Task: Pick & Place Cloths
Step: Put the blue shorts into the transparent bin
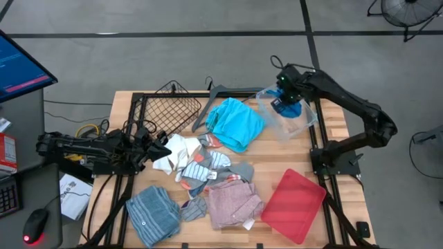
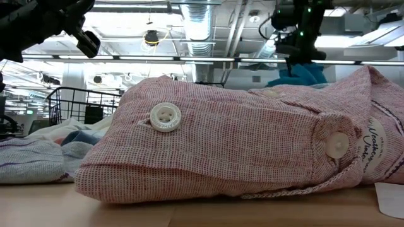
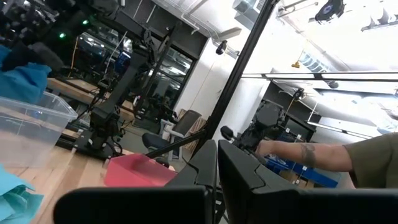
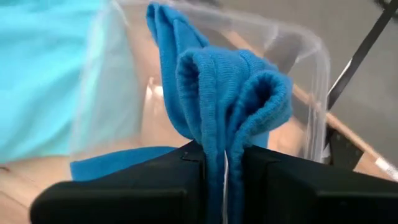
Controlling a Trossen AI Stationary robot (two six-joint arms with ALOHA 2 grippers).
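My right gripper (image 1: 284,102) hangs over a clear plastic bin (image 1: 306,123) at the table's far right, shut on a royal blue cloth (image 1: 291,109). The low view shows the blue cloth (image 2: 304,74) below the right gripper (image 2: 297,52). A turquoise cloth (image 1: 235,123) lies left of the bin. Several more cloths lie mid-table, among them a pink checked one (image 1: 234,202) and a blue-grey striped one (image 1: 154,213). At the left edge my left gripper (image 1: 163,146) stands shut on nothing, its fingers together in the left wrist view (image 3: 217,177). My right gripper pinches a bunched fold of the blue cloth (image 4: 225,152) between its two fingers (image 4: 168,180), several layers thick. The fingers slant down from above. The cloth hangs below them inside the bin's rim (image 4: 311,53); whether its lower end touches the bin floor, I cannot tell.
A red tray (image 1: 294,205) lies at the near right. A black wire basket (image 1: 169,107) and a dark hanger (image 1: 214,93) sit at the far side. A person's arm (image 3: 311,155) shows beyond the table in the left wrist view.
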